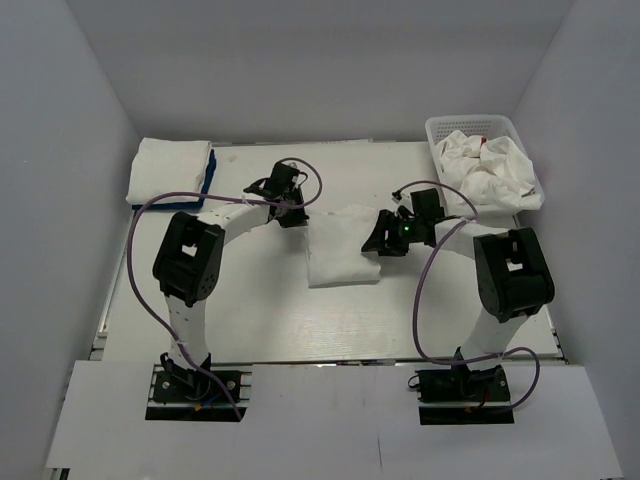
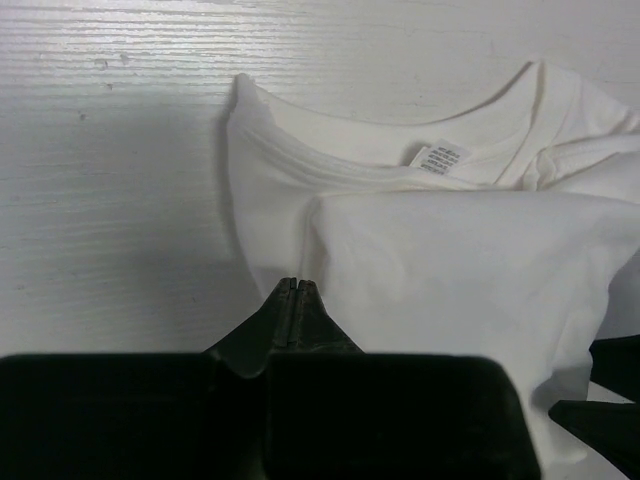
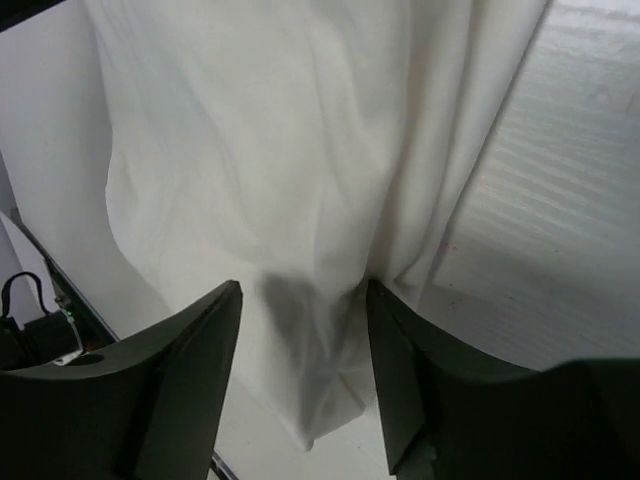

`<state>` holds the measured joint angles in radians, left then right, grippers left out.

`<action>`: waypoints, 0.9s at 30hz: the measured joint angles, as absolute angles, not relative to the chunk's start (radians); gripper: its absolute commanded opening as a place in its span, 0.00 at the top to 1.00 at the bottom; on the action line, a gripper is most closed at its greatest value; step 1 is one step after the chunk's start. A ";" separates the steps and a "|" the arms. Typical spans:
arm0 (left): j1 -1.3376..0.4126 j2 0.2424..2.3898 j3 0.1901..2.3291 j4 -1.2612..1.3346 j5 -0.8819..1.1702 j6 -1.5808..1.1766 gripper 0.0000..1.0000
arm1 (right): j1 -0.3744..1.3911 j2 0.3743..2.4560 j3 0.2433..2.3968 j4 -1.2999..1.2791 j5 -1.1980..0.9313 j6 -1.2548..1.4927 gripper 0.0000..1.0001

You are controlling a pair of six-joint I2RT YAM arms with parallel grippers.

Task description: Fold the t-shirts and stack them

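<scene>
A plain white t-shirt [image 1: 340,250] lies partly folded in the middle of the table. In the left wrist view its collar and neck label [image 2: 440,158] face up, with a folded layer [image 2: 460,270] lying over the body. My left gripper [image 1: 291,214] is at the shirt's left edge. Its jaws [image 2: 291,284] are pressed together where the folded layer's edge ends. My right gripper [image 1: 384,242] is at the shirt's right edge. It is open [image 3: 303,290], with a hanging bunch of the white cloth [image 3: 300,160] between its fingers. A folded stack [image 1: 170,170], white shirts on a blue one, lies at the back left.
A white mesh basket [image 1: 437,128] at the back right holds crumpled white shirts, one with red print [image 1: 486,146]. White walls close in the table on the left, right and back. Purple cables loop from both arms.
</scene>
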<state>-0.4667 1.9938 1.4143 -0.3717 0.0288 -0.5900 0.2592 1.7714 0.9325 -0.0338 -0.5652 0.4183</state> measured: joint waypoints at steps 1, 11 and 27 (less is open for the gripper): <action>-0.467 1.990 1.414 -0.372 0.032 -0.588 1.00 | 0.259 1.766 0.941 -0.049 -0.558 0.410 0.37; -0.469 1.947 1.403 -0.396 0.054 -0.565 0.00 | 0.255 1.655 1.040 -0.184 -0.387 0.359 0.10; -0.499 1.926 1.242 -0.332 0.246 -0.508 0.26 | 0.250 1.597 1.037 -0.232 -0.312 0.358 0.10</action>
